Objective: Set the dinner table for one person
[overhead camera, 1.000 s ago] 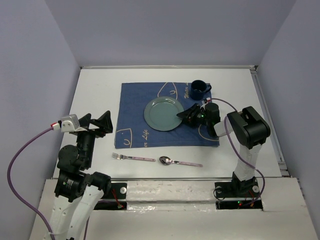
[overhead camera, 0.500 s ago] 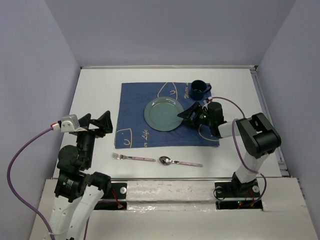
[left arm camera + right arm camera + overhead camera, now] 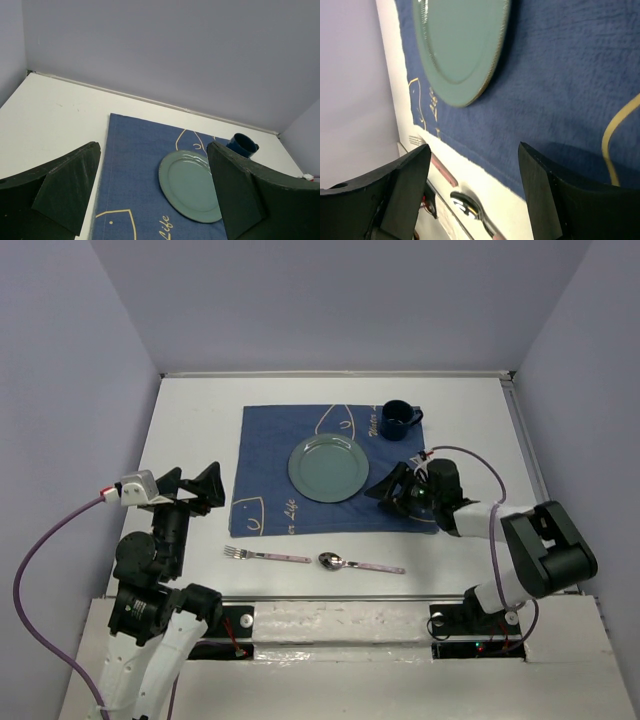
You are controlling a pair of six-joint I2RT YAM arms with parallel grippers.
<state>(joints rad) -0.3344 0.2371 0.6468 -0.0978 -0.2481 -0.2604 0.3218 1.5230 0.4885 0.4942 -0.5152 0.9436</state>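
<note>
The white dinner table (image 3: 190,420) carries a dark blue cloth (image 3: 268,465) with a green plate (image 3: 327,467) on it and a dark blue mug (image 3: 397,419) at the cloth's far right corner. A fork (image 3: 265,556) and a spoon (image 3: 360,564), both pink-handled, lie on the bare table in front of the cloth. My right gripper (image 3: 384,496) is open and empty, low over the cloth's near right part, to the right of the plate (image 3: 460,45). The spoon bowl (image 3: 465,205) shows below its jaws. My left gripper (image 3: 195,485) is open and empty, raised left of the cloth.
Grey walls stand around the table on three sides. A thin rail (image 3: 535,470) runs along the right edge. In the left wrist view the plate (image 3: 192,187), the mug (image 3: 243,145) and the cloth (image 3: 135,165) lie ahead.
My right gripper has drawn back from the plate's right edge toward the near right of the cloth, and its arm has moved further out to the right. The left arm has not moved.
</note>
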